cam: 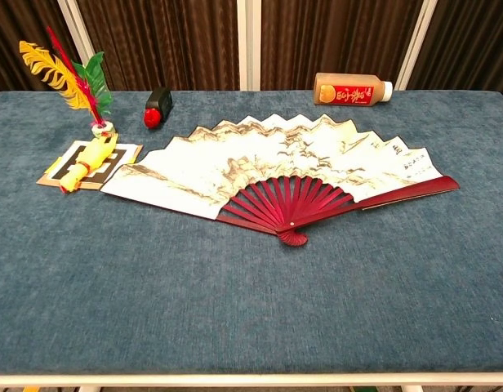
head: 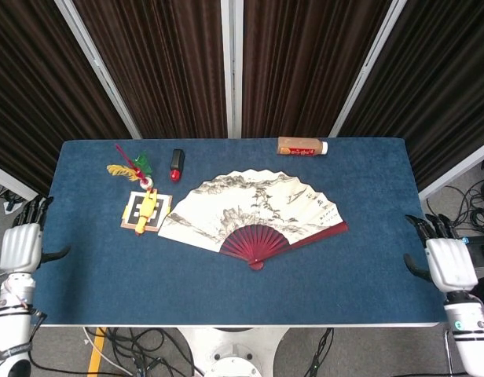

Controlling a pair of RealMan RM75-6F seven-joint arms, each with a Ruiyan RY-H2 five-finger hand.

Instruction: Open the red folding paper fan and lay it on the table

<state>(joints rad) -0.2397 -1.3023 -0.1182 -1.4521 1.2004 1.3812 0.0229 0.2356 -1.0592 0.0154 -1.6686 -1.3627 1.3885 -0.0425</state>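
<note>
**A:** Nearest the robot, where were the hands?

**B:** Only the head view caught them. The left hand (head: 20, 247) hung off the left edge of the table (head: 226, 290) and the right hand (head: 448, 263) off the right edge. Each held nothing, with fingers slightly apart. Both were well clear of the fan.

**A:** And the fan itself?

**B:** The red folding fan (cam: 276, 167) lay flat around the middle of the table, fully spread, its red ribs meeting at the pivot on the near side and the painted paper arching toward the far side. Nothing touched it.

**A:** So the step in hand was just the retreat?

**B:** That was my reading: the task looked finished, and doing it well meant keeping both hands out wide and raised, so no finger would brush the end rib and fold the paper back.

**A:** Anything close enough to matter?

**B:** Just left of the fan sat a card (cam: 88, 163) with a yellow toy (cam: 86, 159) on it, and behind that a feather shuttlecock (cam: 80, 86). Farther back were a small black and red object (cam: 157, 107) and, at the far edge, an orange bottle (cam: 352, 88) on its side. All were apart from the fan except the card, which sat just beside its left tip.
</note>
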